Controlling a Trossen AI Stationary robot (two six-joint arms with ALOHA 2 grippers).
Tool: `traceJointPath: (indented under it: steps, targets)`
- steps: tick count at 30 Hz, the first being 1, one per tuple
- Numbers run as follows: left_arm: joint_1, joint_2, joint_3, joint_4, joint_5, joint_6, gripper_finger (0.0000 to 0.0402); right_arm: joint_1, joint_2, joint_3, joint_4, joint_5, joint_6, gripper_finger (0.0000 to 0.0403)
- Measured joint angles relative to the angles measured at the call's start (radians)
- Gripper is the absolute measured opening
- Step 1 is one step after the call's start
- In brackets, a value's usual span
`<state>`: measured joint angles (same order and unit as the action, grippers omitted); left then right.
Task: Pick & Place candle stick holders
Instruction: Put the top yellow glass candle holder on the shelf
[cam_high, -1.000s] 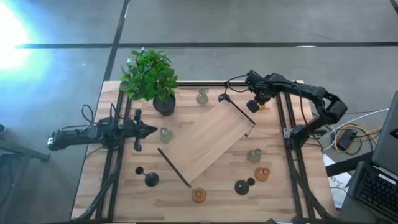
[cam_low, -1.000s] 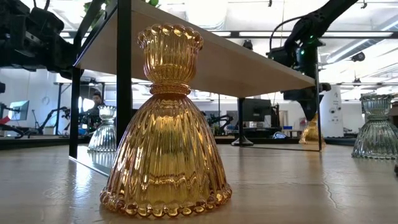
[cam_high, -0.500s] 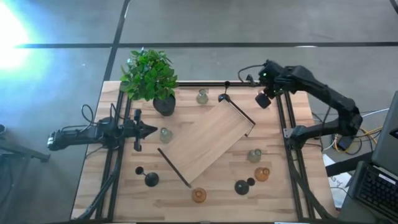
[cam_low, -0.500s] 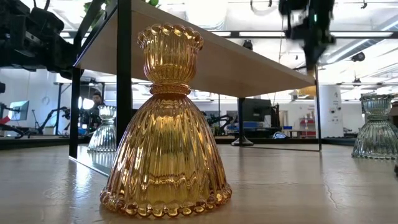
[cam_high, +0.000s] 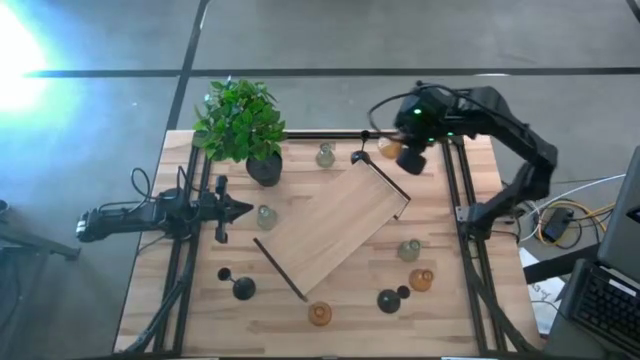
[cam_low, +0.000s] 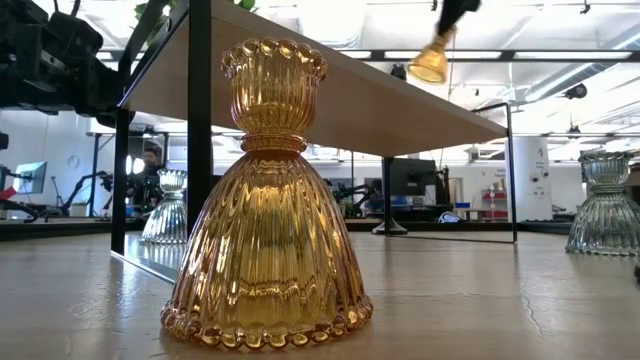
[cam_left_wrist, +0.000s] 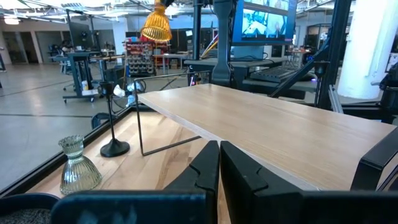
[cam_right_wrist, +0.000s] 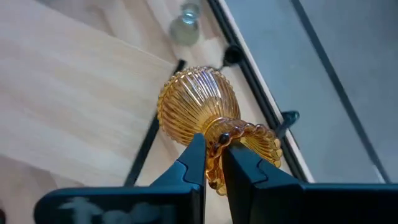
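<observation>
Candle stick holders sit scattered over a wooden table (cam_high: 190, 320) around a low pale wooden shelf (cam_high: 335, 222) on thin black legs. One amber glass holder (cam_right_wrist: 198, 107) is up in the air, tilted a little, pinched at its beaded rim by the right gripper (cam_right_wrist: 213, 163) above the far right corner of the shelf. Two more amber holders stand on the table: one (cam_high: 319, 314) at the near edge, just off the shelf's near corner, and one (cam_high: 421, 280) towards the right. A pale green holder (cam_high: 409, 250) stands just beyond that one, another (cam_high: 325, 155) near the far edge, and a third (cam_high: 265, 217) beside the shelf's left side. A black holder (cam_high: 360, 157) with a thin stem stands at the far end of the shelf, another (cam_high: 243, 288) at the near left, and a third (cam_high: 389, 300) at the near right. The left gripper (cam_left_wrist: 219, 163) hovers well above the left of the table, fingers clenched together on nothing, aimed at the shelf. A black pot with a green plant (cam_high: 240, 122) stands at the far left corner
</observation>
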<state>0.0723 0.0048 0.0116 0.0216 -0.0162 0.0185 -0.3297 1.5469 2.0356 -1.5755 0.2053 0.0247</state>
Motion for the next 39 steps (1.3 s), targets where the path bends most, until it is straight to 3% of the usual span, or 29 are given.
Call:
traceJointPath:
  steps: [6,12,39]
  targets:
    - [0.0,0.0,0.0,0.0,0.0,0.0,0.0019,0.08,0.144,0.148,0.007,-0.01,-0.063,0.0023]
    - [0.0,0.0,0.0,0.0,0.0,0.0,0.0019,0.107,0.242,0.199,0.005,-0.049,-0.096,0.0023]
    - [0.0,0.0,0.0,0.0,0.0,0.0,0.0019,0.118,0.321,0.04,0.014,-0.048,-0.345,0.0023]
